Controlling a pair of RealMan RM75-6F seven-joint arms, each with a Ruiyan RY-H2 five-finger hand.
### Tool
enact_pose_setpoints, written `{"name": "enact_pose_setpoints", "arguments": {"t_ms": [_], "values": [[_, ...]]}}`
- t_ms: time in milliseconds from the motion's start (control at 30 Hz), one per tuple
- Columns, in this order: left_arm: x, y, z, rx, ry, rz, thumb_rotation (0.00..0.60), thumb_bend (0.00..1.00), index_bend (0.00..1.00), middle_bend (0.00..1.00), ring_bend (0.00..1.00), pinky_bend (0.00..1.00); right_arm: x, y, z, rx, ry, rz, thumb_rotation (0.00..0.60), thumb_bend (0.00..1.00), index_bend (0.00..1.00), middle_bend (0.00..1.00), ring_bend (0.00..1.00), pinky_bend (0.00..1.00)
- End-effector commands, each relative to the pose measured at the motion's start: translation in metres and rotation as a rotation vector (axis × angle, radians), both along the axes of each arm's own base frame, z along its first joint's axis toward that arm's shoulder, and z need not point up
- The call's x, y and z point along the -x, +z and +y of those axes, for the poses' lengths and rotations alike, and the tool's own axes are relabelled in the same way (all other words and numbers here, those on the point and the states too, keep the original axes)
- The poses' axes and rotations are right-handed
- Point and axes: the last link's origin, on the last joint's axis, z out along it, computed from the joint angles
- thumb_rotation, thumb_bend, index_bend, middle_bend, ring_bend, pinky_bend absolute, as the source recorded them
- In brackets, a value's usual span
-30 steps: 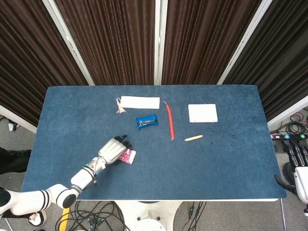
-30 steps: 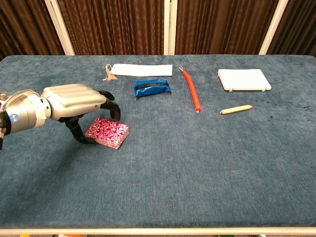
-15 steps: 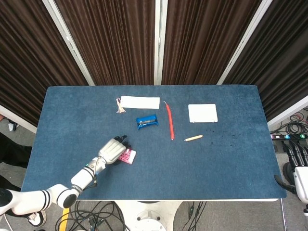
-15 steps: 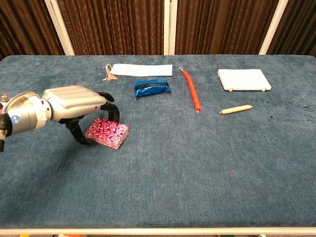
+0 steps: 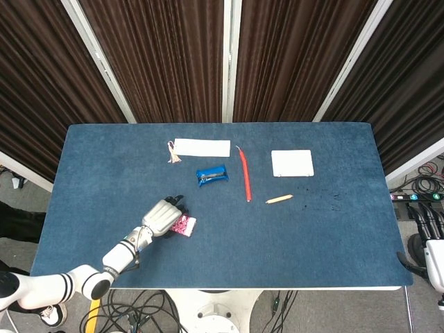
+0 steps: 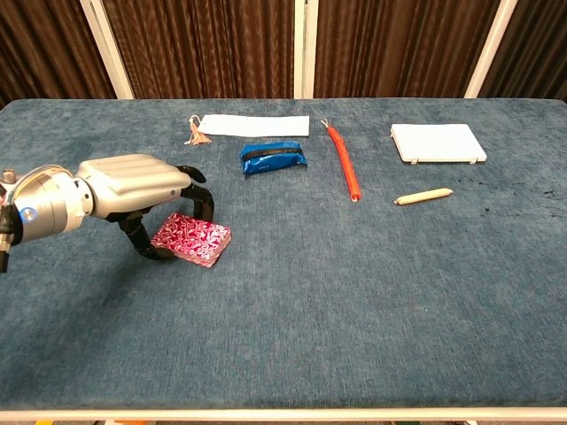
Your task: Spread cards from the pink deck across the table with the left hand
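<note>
Since the earlier frames little has moved: the left hand (image 6: 133,190) has settled slightly lower and closer over the pink deck (image 6: 192,237), whose near-left edge now sits a touch further under the fingers (image 6: 199,199); the deck itself remains a squared, unspread stack on the blue table (image 6: 354,301), at front left, well apart from the other items.

Step in hand: securing contact with the deck before spreading; the left hand arches over its left end, dark fingers curled down at the far edge and the thumb at the near-left corner; whether it truly grips the deck or merely touches it cannot be told from either view. No card has yet been drawn out, so the spread proper appears not to have begun.

Next move, as judged: press lightly on the top cards and sweep sideways across open cloth, keeping pressure even so that the cards fan rather than slide as a block.

Right hand (image 5: 431,258): visible only at the right margin of the head view, off the table; its state cannot be told.

Writing: none legible; the deck shows only a pink-and-white ornamental pattern; the blue packet (image 6: 274,158) bears no readable brand at this size.
</note>
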Motion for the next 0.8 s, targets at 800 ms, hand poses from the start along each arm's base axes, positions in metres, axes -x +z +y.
{"name": "enact_pose_setpoints", "arguments": {"t_ms": [800], "values": [[0.0027, 0.0000, 0.0012, -0.006, 0.016, -0.063, 0.600, 0.26, 0.36, 0.35, 0.10, 0.23, 0.0008, -0.0025, -0.0011, -0.011, -0.010, 0.013, 0.600, 0.10, 0.00, 0.00, 0.00, 0.00]]}}
